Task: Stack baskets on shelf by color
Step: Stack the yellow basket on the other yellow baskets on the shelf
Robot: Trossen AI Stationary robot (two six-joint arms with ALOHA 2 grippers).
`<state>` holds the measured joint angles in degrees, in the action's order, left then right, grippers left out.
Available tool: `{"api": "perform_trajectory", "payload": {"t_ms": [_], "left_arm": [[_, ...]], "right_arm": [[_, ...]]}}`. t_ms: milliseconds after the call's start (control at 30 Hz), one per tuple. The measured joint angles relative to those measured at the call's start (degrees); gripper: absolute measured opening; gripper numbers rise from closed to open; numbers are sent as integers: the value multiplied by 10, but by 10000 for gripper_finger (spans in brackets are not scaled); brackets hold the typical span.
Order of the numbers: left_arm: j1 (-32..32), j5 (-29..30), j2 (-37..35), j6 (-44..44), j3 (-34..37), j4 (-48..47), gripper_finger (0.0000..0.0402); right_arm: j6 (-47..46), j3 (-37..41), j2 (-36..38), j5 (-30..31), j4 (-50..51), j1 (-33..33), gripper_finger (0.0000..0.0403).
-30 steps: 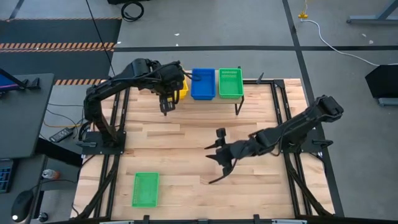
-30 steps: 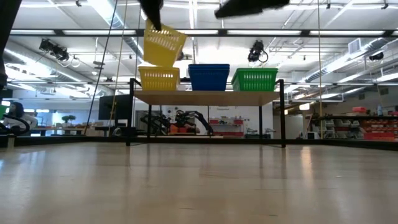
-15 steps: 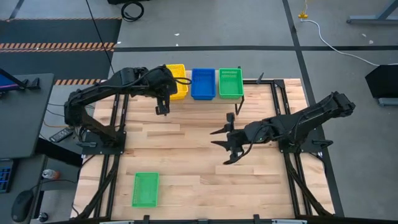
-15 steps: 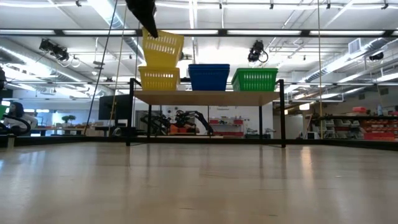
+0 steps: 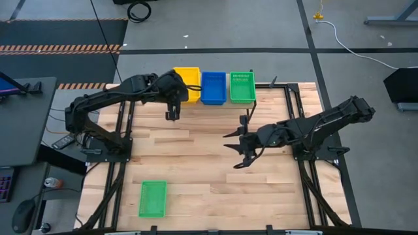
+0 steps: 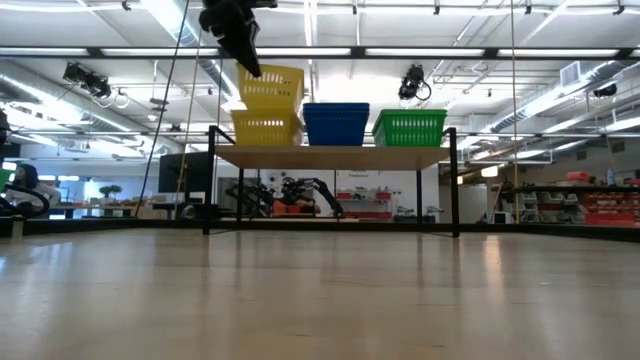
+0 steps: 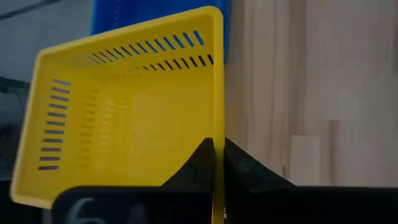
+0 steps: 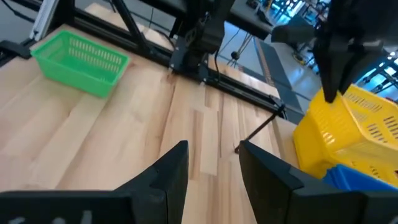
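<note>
My left gripper is shut on a yellow basket over the left end of the shelf. In the low view this basket sits nearly level on top of another yellow basket. Blue baskets stand on the middle of the shelf and green baskets on its right end. One more green basket rests bottom down on the table near its near left corner. My right gripper hangs open over the middle of the table and touches nothing. My left gripper pinches the yellow basket's wall that faces the table's near side, at its rim, one finger inside and one outside. The fingers slant down from above and the left. The basket's bottom meets the top of the yellow basket beneath.
The shelf stands on thin black legs at the table's far edge. Black frame rails run along both sides of the table. Bare planks lie between the shelf and the lone green basket.
My left gripper has carried the yellow basket down onto the yellow basket on the shelf; the basket hung tilted above it before and is nearly level now. My right gripper has moved from the table's middle toward the far edge and a little right, turning as it went.
</note>
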<state>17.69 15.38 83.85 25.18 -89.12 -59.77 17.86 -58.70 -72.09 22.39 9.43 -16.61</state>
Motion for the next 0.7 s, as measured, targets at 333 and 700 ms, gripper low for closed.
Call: {"api": "perform_trajectory", "payload": {"t_ms": [333, 700], "left_arm": [[23, -2, -15, 31, 0, 10, 13], [61, -72, -14, 84, 0, 24, 13]], "right_arm": [[-2, 0, 0, 0, 12, 21, 149], [1, 0, 0, 0, 15, 33, 149]]}}
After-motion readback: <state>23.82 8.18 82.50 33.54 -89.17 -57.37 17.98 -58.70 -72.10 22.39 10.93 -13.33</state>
